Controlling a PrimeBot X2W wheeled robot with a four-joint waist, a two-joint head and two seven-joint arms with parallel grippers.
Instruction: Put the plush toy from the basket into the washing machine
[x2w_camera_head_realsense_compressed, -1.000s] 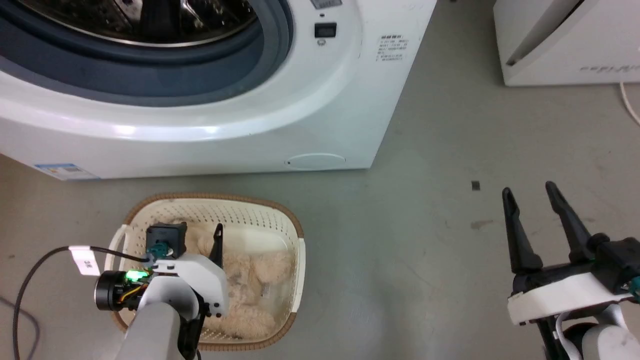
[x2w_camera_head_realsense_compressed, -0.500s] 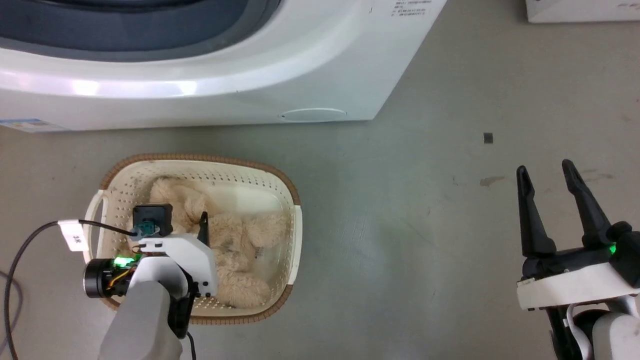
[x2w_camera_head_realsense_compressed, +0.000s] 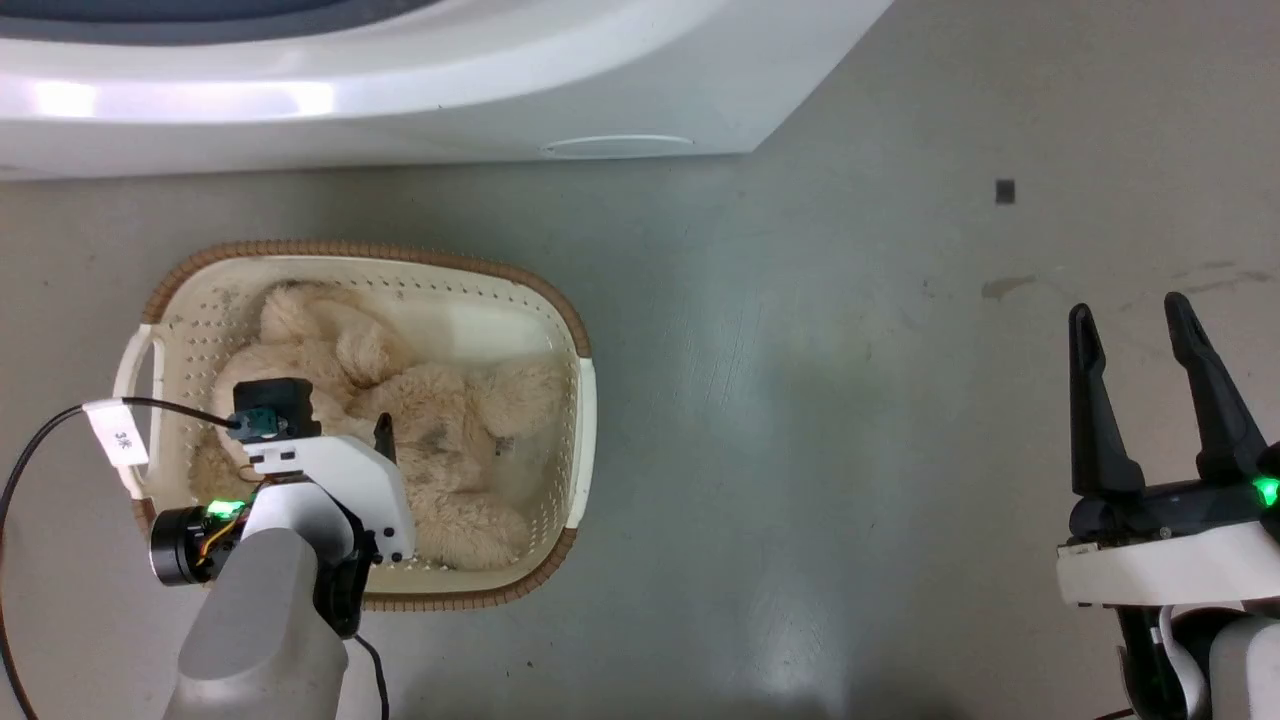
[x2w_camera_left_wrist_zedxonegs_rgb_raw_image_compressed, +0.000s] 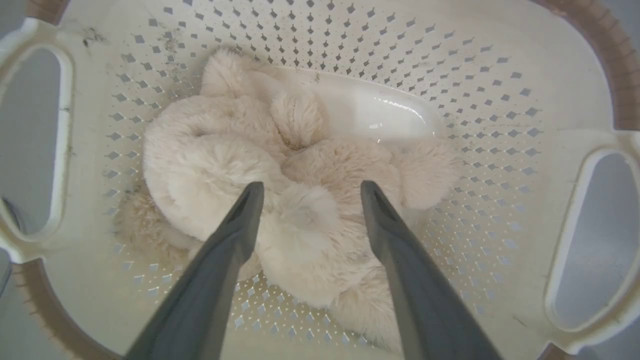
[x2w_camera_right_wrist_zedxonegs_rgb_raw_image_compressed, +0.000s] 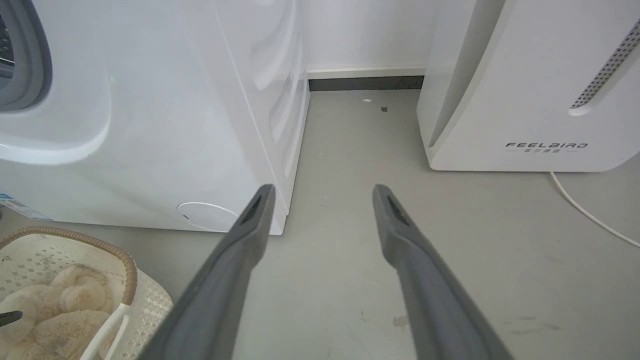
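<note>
While the plush toy (x2w_camera_head_realsense_compressed: 440, 440) lies curled inside the basket (x2w_camera_head_realsense_compressed: 400, 255) at the left, the left gripper (x2w_camera_left_wrist_zedxonegs_rgb_raw_image_compressed: 311, 187) is poised over it, jaws spread apart, nothing clasped. The washing machine (x2w_camera_head_realsense_compressed: 400, 90) is seen beyond the basket. Farther right, the right gripper (x2w_camera_head_realsense_compressed: 1127, 306) is held above the floor (x2w_camera_head_realsense_compressed: 800, 450), jaws likewise apart.

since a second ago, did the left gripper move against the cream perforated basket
Yes. The left gripper has shifted from the far rim of the cream perforated plastic basket toward its middle, over the fluffy beige plush toy.
</note>
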